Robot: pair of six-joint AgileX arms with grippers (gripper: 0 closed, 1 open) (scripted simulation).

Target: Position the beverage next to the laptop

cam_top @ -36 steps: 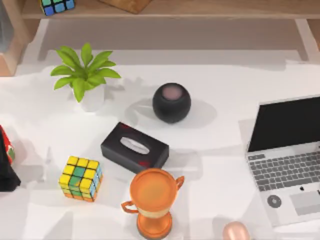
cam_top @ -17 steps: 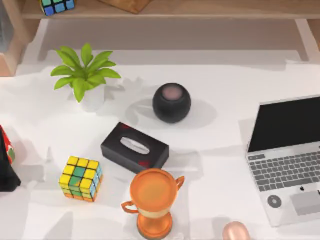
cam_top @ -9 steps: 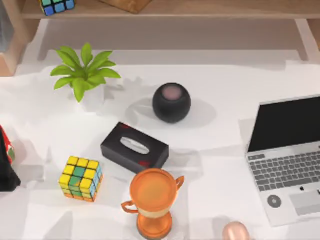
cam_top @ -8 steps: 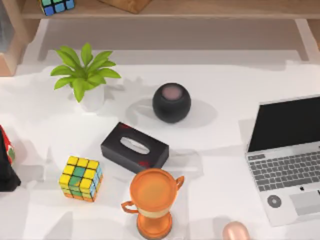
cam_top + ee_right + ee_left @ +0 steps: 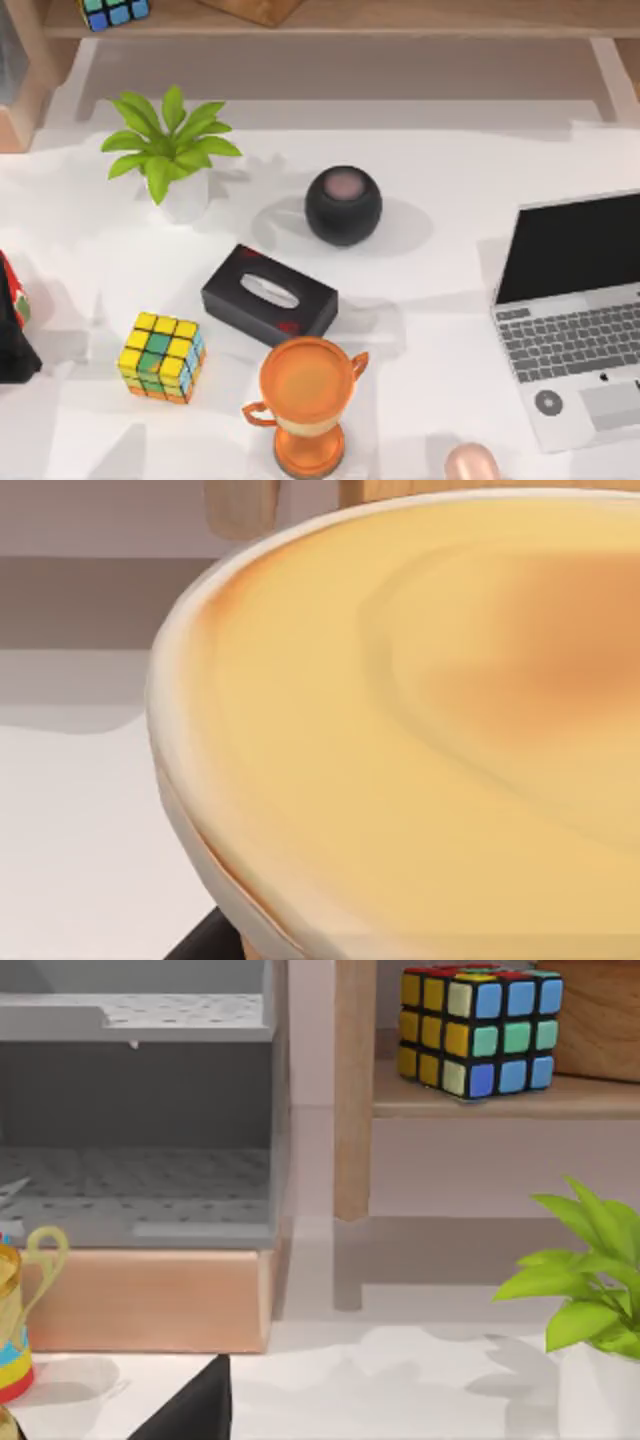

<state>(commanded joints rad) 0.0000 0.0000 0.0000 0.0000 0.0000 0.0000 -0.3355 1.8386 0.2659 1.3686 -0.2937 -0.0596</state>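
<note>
On the top view nothing has stirred: the laptop (image 5: pixel 570 310) sits unmoved at the right, so there is no progress. Left wrist view: the left gripper (image 5: pixel 190 1410) is a dark tip, well apart from the laptop. Right wrist view: the right gripper (image 5: pixel 200 942) is just beside an orange-yellow curved surface (image 5: pixel 420 730). Spread or pressed together, I cannot tell for either.
</note>
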